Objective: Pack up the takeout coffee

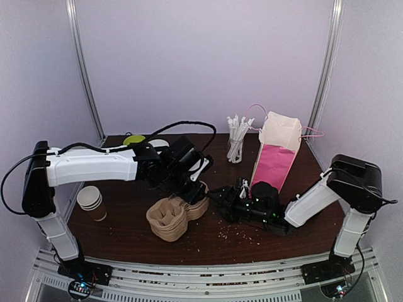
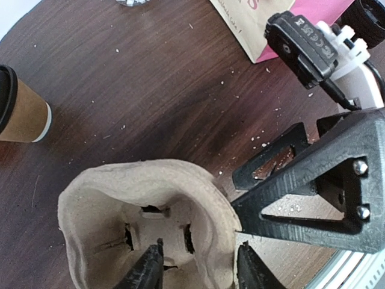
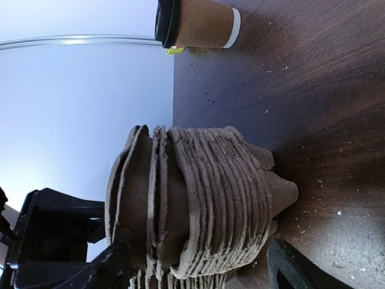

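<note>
— Top external view first: where are the arms?
— Both reach in over the middle of the bench (image 1: 126,217) and meet at the carrier stack (image 1: 177,215), a pile of brown pulp cup trays nested together.
— And the left claw?
— The left claw (image 2: 200,244) stands spread, with one finger down in a pocket of the top tray and the other outside its wall. Whether they press on that wall I cannot tell.
— The right one?
— The right claw (image 3: 197,247) is wide apart, with the stack lying between its fingers. The finger on the bench side is clear of the pile and the other is at the top tray's rim. From the left wrist, its black finger touches that rim.
— Where is the takeout coffee?
— The takeout coffee (image 3: 195,23), a brown cup with its black lid on, sits on the bench toward the far left. It is beside a small green thing (image 3: 174,50) and well apart from the stack and both claws. The left wrist catches it at the left edge of its view; from above, the left arm hides it.
— The rest?
— A paper bag (image 1: 277,157), white with a pink side, stands open at the far right, near a glass of white sticks (image 1: 235,143). A pile of lidless cups (image 1: 91,202) stands at the near left.
</note>
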### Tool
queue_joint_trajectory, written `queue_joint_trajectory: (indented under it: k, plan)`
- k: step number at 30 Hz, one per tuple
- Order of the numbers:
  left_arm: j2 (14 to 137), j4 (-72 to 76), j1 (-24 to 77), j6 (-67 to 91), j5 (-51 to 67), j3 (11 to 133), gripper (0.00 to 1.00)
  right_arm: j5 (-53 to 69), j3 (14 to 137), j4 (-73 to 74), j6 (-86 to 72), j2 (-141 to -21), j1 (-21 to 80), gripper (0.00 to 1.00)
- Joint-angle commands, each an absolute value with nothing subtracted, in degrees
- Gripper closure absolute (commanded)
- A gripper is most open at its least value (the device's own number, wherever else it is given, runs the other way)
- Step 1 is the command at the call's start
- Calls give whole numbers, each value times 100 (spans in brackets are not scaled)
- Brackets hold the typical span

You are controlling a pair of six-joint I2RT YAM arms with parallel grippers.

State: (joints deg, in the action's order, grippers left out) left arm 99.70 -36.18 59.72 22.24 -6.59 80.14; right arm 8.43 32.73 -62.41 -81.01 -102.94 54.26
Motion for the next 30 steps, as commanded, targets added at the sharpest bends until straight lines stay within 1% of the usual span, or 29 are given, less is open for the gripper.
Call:
queue_joint_trajectory:
  k: [1, 4, 5, 7, 11, 16, 19, 26, 30]
  plan:
    - [10106, -3674, 6003, 2065, -589, 8224, 60, 905, 3275, -6372, -8104, -10318, 5406, 20]
    - [10096, -3674, 6003, 2065, -581, 8242, 71, 910, 3262, -6365, -8104, -10317, 5406, 20]
    - [10071, -3666, 6003, 2065, -573, 8244, 73, 916, 3260, -6371, -8098, -10305, 5410, 20]
    - [10035, -3644, 6003, 2066, -521, 8245, 71, 904, 3245, -6372, -8095, -10289, 5406, 19]
    - [9976, -3565, 6003, 2074, -331, 8215, 62, 796, 3168, -6451, -8108, -10226, 5406, 17]
    - [9969, -3524, 5999, 2082, -260, 8166, 60, 764, 3231, -6434, -8121, -10223, 5401, 16]
    - [9958, -3524, 6003, 2107, -308, 8163, 61, 760, 3253, -6390, -8181, -10262, 5389, 17]
    - [9975, -3603, 5995, 2074, -534, 8204, 73, 721, 3195, -6417, -8364, -10397, 5347, 21]
    - [9987, -3602, 5999, 2083, -517, 8208, 76, 775, 3216, -6548, -8439, -10505, 5320, 24]
